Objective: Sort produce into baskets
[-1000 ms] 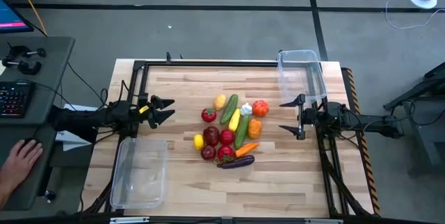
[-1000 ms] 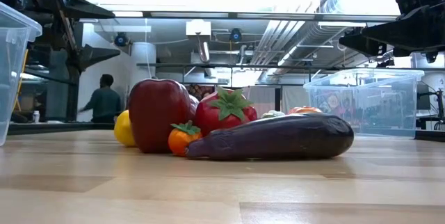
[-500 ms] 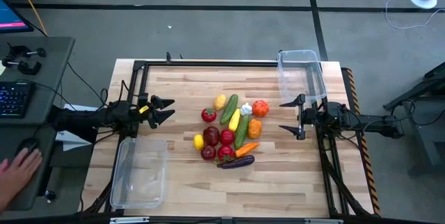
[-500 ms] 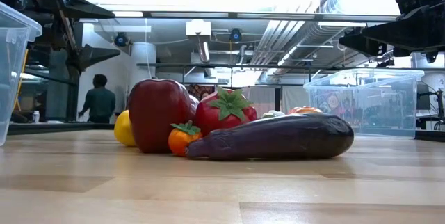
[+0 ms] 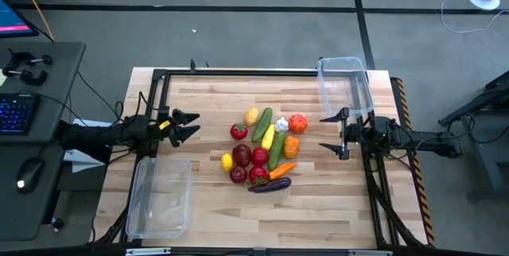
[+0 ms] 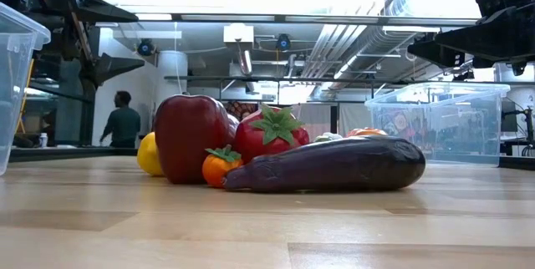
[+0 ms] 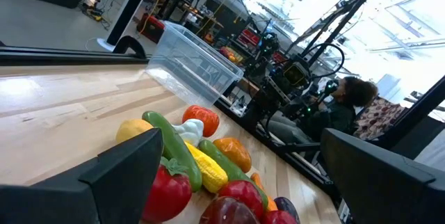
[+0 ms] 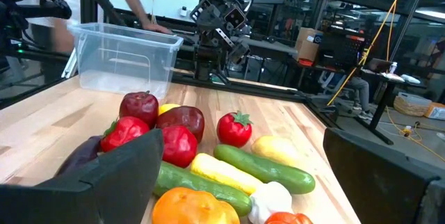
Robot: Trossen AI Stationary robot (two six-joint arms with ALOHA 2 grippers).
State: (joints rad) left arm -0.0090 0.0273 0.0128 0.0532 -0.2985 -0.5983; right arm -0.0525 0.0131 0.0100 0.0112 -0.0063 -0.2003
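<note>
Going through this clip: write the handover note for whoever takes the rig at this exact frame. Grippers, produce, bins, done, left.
Left gripper: open, empty, hanging at the table's left side beside the pile.
Right gripper: open, empty, at the right side facing the pile.
Produce: all still heaped mid-table, with the eggplant at the near edge, the tomato toward the left arm, and the cucumber and garlic at the far side.
Bins: left bin near-left, right bin far-right; both look empty.
Done: nothing sorted.
Left: every piece still needs to go into a bin.
</note>
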